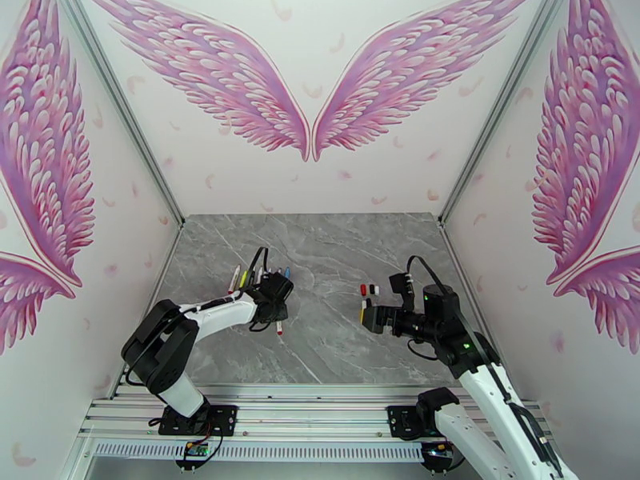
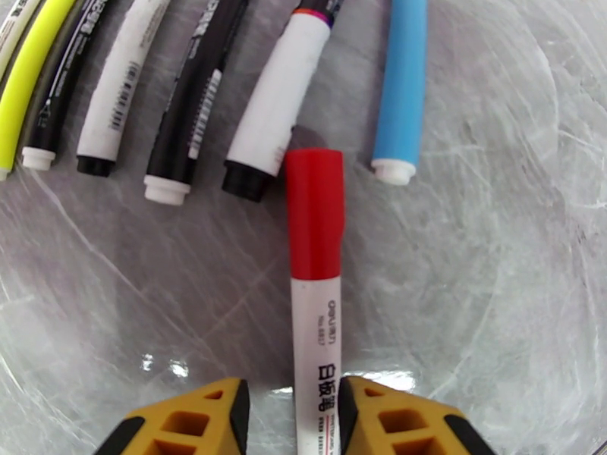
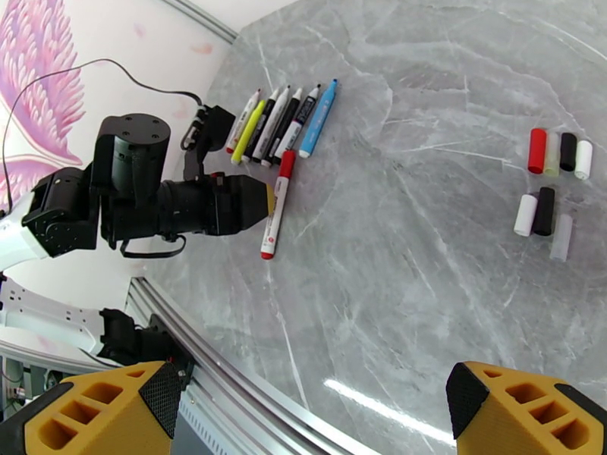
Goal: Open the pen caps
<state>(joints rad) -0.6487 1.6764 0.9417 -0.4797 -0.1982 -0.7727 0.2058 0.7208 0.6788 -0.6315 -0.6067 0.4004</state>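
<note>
The left gripper (image 2: 294,400) loosely straddles the red-capped pen (image 2: 316,350), a gap showing, the right gripper (image 3: 311,407) spread empty; next, likely, clamp it and pull its red cap (image 2: 315,214).

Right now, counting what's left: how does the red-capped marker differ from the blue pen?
The red-capped marker has a white barrel and its cap on; the blue pen has a blue barrel and looks uncapped. The red-capped marker lies apart, between the left gripper's fingers; the blue pen ends the row. Both lie flat.

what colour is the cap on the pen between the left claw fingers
Red cap, clearest in the left wrist view.
</note>
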